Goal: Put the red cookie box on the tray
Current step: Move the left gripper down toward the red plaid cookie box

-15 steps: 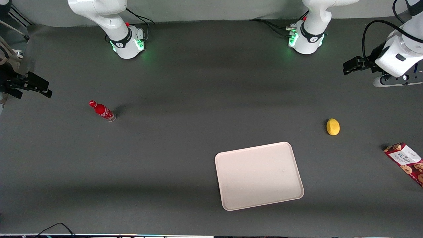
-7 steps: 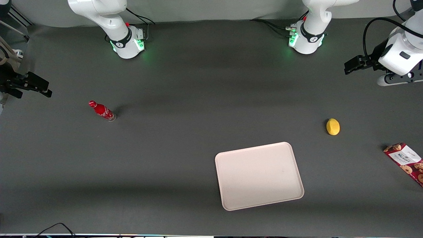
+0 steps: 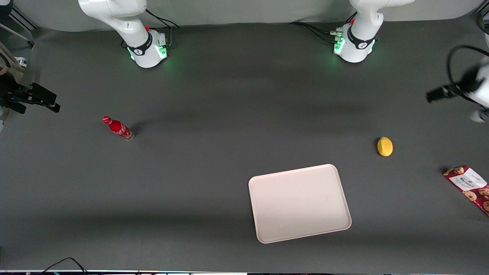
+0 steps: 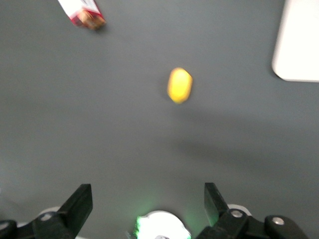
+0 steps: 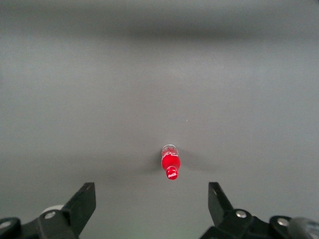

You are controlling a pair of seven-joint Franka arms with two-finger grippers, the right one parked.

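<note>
The red cookie box [image 3: 469, 186] lies flat on the table at the working arm's end, partly cut off by the frame edge; one end of it shows in the left wrist view [image 4: 81, 12]. The pale pinkish-white tray [image 3: 299, 202] lies empty, nearer the front camera than the lemon; a corner of it shows in the left wrist view [image 4: 299, 45]. My left gripper [image 3: 435, 94] hangs high above the table, farther from the front camera than the box and well apart from it. In the left wrist view my gripper [image 4: 148, 196] is open and empty.
A yellow lemon [image 3: 384, 146] lies between the tray and the left gripper, also seen in the left wrist view [image 4: 179, 85]. A small red bottle [image 3: 117, 128] stands toward the parked arm's end. The arm bases [image 3: 353, 42] stand at the table's back edge.
My left gripper has swung toward the working arm's end of the table and a little nearer the front camera. The box, tray, lemon and bottle have not moved.
</note>
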